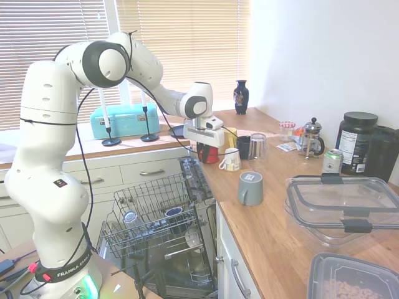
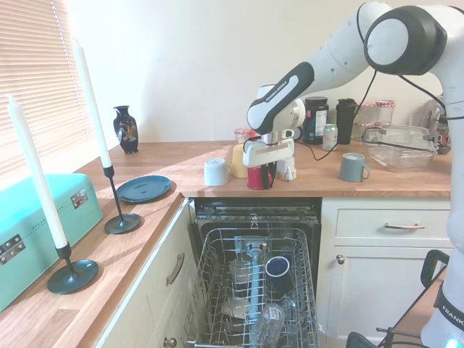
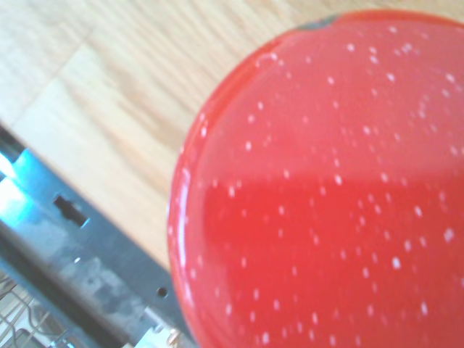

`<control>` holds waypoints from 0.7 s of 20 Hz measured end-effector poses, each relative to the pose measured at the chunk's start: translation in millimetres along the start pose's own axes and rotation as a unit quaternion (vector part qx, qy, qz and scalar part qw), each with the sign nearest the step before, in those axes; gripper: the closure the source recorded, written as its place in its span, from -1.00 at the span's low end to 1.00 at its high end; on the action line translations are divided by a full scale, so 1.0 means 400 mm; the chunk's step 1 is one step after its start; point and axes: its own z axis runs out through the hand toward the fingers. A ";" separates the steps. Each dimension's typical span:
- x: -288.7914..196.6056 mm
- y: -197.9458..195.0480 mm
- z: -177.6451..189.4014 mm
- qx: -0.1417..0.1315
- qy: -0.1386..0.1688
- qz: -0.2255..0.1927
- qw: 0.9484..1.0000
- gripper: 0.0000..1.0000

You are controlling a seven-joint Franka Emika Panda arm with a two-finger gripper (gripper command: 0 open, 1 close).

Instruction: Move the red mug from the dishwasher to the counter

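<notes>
Currently: mug (image 2: 257,177), red, upside down on the surface (image 2: 196,156) at its edge above the open dishwasher (image 2: 254,290), tool (image 2: 265,174) closed around it, cream mug (image 2: 215,172) beside.

The small glossy red mug (image 3: 319,196) has a smooth, shiny surface flecked with tiny white specks. The warm brown butcher-block counter (image 3: 109,94) shows matt wood grain. The dishwasher's (image 2: 254,290) grey wire rack (image 1: 149,218) looks like coated metal, and its top edge shows a dull metal strip
</notes>
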 end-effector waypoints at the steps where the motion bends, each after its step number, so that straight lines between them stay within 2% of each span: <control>1: 0.004 -0.001 0.002 0.000 -0.001 0.001 1.000 -1.00; 10: 0.005 0.005 0.010 -0.004 0.002 0.004 1.000 -1.00; 14: -0.023 0.023 0.009 0.007 0.014 0.004 1.000 -1.00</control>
